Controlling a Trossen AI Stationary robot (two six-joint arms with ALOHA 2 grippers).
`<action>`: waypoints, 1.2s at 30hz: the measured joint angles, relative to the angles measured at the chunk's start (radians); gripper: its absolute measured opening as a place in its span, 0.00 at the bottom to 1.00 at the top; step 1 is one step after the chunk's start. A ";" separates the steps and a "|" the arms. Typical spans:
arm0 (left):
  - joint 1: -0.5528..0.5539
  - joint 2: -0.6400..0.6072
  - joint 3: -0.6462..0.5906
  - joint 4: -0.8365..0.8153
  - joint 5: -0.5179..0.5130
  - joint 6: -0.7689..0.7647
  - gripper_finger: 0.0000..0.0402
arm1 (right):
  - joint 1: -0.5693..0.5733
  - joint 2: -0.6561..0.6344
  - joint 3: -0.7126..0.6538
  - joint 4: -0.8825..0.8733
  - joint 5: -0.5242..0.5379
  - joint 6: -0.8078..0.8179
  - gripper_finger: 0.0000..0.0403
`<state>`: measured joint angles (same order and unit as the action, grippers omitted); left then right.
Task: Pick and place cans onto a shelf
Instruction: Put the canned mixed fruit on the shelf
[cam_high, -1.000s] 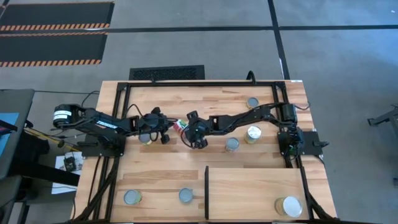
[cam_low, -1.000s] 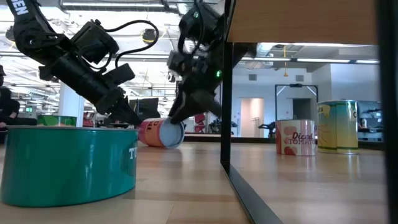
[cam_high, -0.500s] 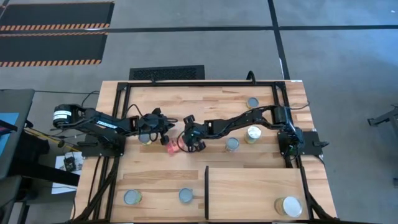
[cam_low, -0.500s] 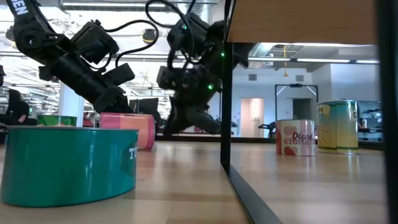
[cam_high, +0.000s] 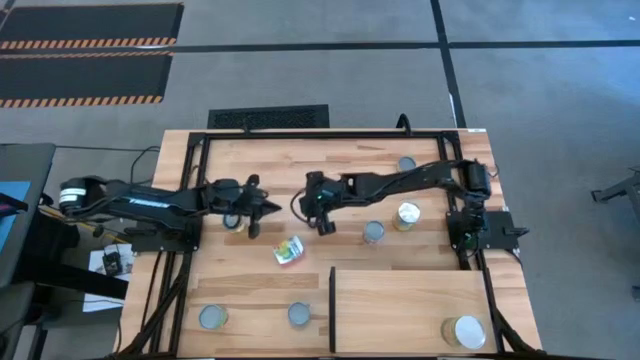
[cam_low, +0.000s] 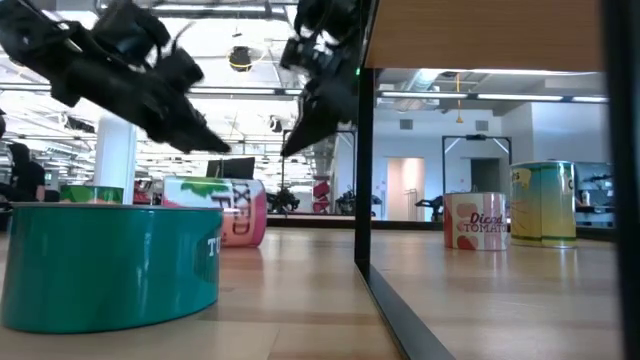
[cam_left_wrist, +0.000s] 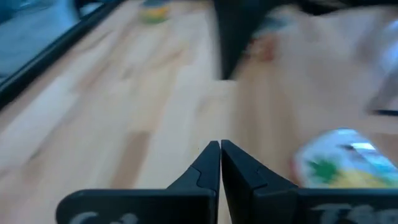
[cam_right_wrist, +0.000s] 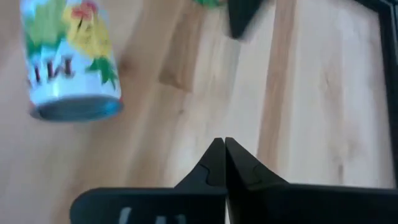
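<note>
A can with a white, green and yellow label lies on its side on the wooden tabletop, near of both grippers; it shows in the low view, the left wrist view and the right wrist view. My left gripper and my right gripper are both shut and empty, tips facing each other above the table. The plywood shelf with its black divider lies at the near right and bears one white-topped can.
Upright cans stand at the far right, right of centre, under my left arm, and near the front edge. A teal can fills the low view's left.
The lying can, first between the two gripper tips, has rolled toward the table's near edge and turned about. My right gripper rose almost straight up. My left gripper has risen too.
</note>
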<state>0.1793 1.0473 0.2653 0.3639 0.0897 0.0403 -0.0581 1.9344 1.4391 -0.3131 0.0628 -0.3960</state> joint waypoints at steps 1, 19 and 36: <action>-0.014 -0.025 0.000 -0.016 0.036 0.000 0.00 | -0.003 -0.014 0.000 -0.010 -0.019 0.020 0.02; -0.478 0.107 0.345 -0.495 -0.229 -0.482 0.55 | 0.029 -0.075 0.000 -0.247 -0.039 0.129 0.02; -0.572 0.694 0.857 -0.796 -0.228 -0.584 0.76 | -0.080 -0.305 -0.004 -0.469 -0.037 0.042 0.01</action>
<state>-0.3927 1.7416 1.1221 -0.4324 -0.1384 -0.5437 -0.1377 1.6299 1.4347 -0.7817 0.0259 -0.3539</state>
